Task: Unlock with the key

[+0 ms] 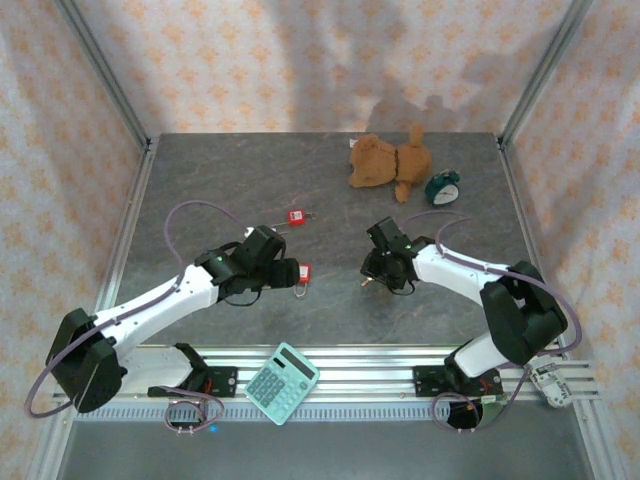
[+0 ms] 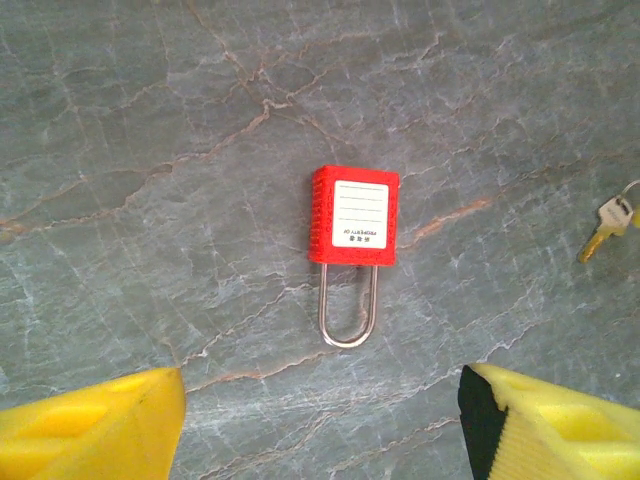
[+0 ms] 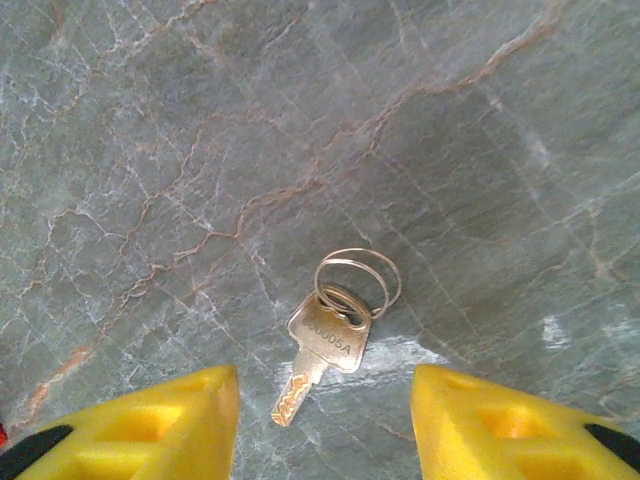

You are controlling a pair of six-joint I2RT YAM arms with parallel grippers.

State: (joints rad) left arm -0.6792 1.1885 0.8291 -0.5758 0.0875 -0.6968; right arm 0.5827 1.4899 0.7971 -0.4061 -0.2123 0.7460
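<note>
Left wrist view gives me the padlock [image 2: 353, 215] lying flat on the grey marbled table [image 2: 150, 150], label side up. Its long axis runs straight up and down the frame. The red body is at the far end, and the steel shackle [image 2: 348, 310] points back toward the gap between my fingers. The left gripper [image 2: 322, 405] has its yellow fingers [image 2: 100, 425] spread wide with nothing between them. The bend of the shackle lies short of the fingertips, not touching.

On the right wrist view the key [image 3: 325, 348] lies flat on the table, well apart from the padlock. Its long axis sits on a diagonal, with the bow up and to the right, where the wire ring [image 3: 358, 280] is threaded through it. The toothed blade points down and to the left, toward one fingertip. The right gripper [image 3: 325, 400] stands apart over it, a yellow finger on either side, and neither one touches the key.

From the top external view, the padlock lies just beside the left gripper's tip, mid-table. A second red lock [image 1: 296, 216] lies farther back. A teddy bear [image 1: 388, 160] and a small clock [image 1: 443, 188] sit near the far edge, and a calculator [image 1: 282, 383] lies on the near rail
</note>
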